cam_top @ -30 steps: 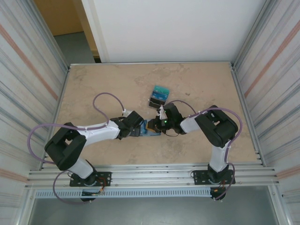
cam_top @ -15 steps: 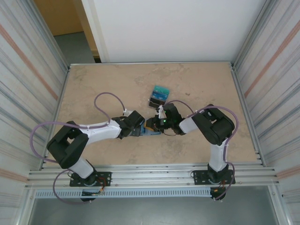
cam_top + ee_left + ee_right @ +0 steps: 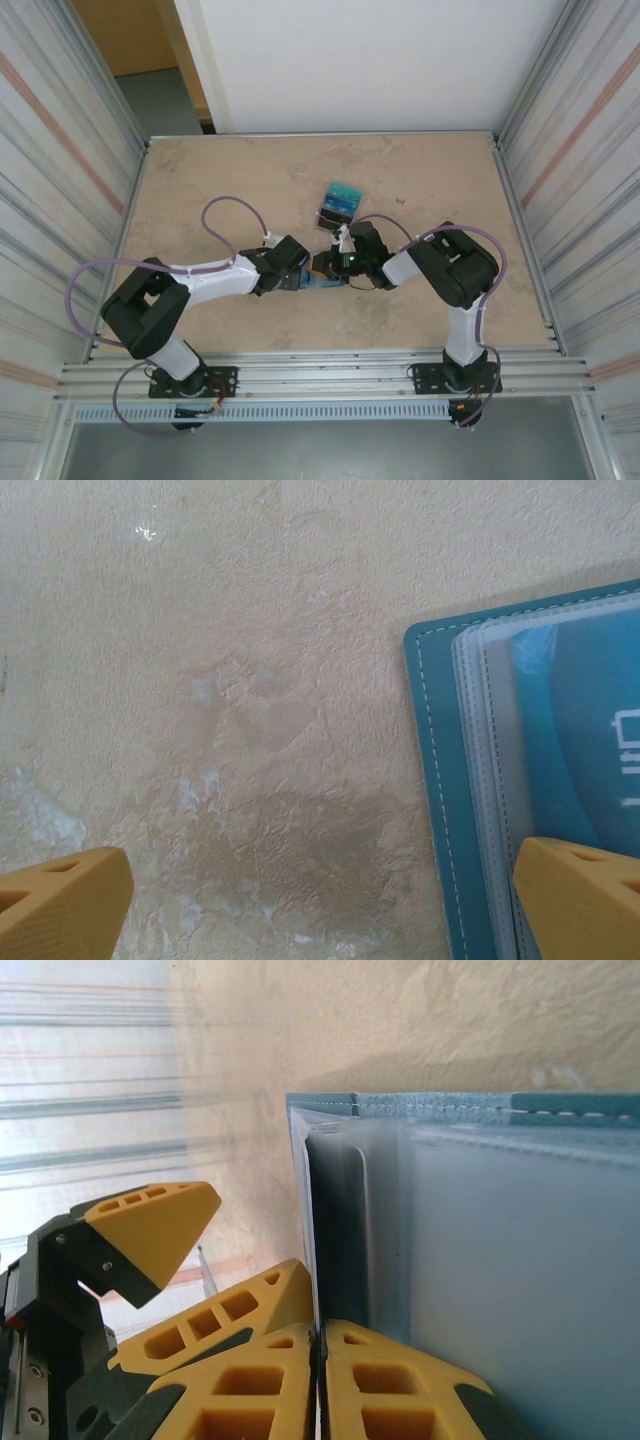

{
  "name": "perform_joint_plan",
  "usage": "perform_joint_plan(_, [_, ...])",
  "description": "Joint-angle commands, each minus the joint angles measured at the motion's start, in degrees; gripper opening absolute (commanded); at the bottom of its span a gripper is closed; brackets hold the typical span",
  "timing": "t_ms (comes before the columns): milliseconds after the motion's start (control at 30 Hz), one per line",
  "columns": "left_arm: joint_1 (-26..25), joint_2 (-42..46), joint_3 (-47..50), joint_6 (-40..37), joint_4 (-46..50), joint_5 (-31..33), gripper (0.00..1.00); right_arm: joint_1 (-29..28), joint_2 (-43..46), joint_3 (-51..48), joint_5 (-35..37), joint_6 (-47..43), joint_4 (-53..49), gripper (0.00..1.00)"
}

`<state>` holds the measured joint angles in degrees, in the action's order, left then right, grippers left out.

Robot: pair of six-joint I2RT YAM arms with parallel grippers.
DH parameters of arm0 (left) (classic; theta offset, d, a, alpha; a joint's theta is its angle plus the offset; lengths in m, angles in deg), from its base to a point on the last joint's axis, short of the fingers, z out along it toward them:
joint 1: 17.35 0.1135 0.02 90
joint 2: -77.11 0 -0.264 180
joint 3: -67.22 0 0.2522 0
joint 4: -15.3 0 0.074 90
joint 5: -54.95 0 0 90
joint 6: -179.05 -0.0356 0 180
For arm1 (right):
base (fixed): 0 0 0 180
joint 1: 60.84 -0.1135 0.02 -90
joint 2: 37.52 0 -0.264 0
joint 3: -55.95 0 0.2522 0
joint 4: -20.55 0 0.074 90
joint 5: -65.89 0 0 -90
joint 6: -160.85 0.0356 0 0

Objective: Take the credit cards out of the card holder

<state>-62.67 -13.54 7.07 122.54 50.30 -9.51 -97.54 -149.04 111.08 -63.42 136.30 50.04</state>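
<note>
Left pincer (image 3: 320,910) gapes wide over bare bench (image 3: 200,680). The holder (image 3: 432,780), card (image 3: 570,730) sleeved, lies under one fingertip (image 3: 575,900), edge running straight ahead. Right pincer (image 3: 320,1385), closed, seemingly nips the holder's sleeve.

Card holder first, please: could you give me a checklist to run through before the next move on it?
1. Left gripper open: ok, its fingertips stand wide apart.
2. Left gripper pinning the card holder to the table: cannot tell. One fingertip is over its edge, but contact is unclear.
3. Right gripper closed on the card holder: ok, its fingers are shut on a thin leaf.
4. Right grip includes a card, not only the sleeve: cannot tell.
5. Credit card out of its slot: not ok, it sits inside the clear sleeve.
6. Dark tray apart from both grippers: ok, it lies beyond them.
</note>
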Motion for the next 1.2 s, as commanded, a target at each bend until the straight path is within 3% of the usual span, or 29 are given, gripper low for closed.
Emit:
perform_joint_plan(0, [0.41,-0.40,-0.06,0.82,3.20,0.44,0.99,0.85,0.54,-1.18,-2.10,1.09,3.22,0.10])
perform_joint_plan(533, [0.43,0.04,0.23,0.97,3.55,0.59,0.99,2.58,2.55,-2.70,-1.79,0.20,1.46,0.03])
perform_joint_plan(1167, [2.23,2.80,1.25,-0.74,3.90,2.32,0.99,1.61,17.82,7.02,12.53,-22.12,-44.91,0.01])
